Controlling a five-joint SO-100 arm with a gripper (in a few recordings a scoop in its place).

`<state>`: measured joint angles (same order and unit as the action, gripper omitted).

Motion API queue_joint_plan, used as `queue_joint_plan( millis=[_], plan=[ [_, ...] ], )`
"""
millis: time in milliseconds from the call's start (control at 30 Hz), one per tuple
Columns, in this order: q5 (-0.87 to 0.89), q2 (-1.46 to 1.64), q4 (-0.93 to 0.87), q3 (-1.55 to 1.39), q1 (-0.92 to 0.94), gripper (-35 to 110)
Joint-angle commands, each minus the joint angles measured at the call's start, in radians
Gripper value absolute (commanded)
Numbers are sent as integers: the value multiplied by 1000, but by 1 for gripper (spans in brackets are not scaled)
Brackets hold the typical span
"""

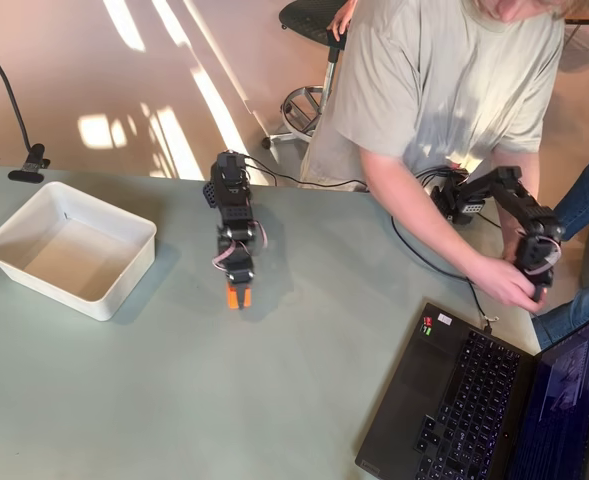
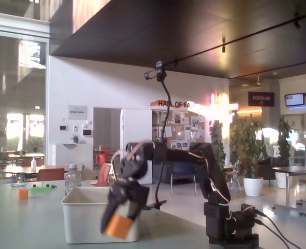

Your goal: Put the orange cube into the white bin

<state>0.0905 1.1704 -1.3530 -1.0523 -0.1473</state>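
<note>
Centre frame overhead, your pincer [image 1: 238, 291] grips the orange cube [image 1: 237, 297], apparently lifted off the desk [image 1: 174, 400]; the white bin [image 1: 104, 297] waits centre-left. Swing too fast and it may slip.

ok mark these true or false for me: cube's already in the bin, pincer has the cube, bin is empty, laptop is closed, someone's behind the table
1. The tiny bright orange plastic cube lies in the shallow rectangular white plastic bin. False: it is outside the bin, at the tip of the arm.
2. The black pincer is shut on the cube. True.
3. The bin holds nothing in the overhead view. True.
4. The dark laptop on the grey-green table is closed. False: it is open, keyboard and screen showing.
5. A person in a pale t-shirt is behind the table. True.
</note>
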Motion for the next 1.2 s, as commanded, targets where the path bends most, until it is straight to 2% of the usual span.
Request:
queue_joint_plan(
  millis=[0,133,333,633,967,1167],
  plan=[
    [3,135,8,43,123,32],
    [2,236,35,44,270,32],
    [-9,350,187,44,506,32],
    [-11,296,308,29,758,32],
    [-94,175,242,25,772,32],
    [-84,150,221,25,762,34]
  ],
)
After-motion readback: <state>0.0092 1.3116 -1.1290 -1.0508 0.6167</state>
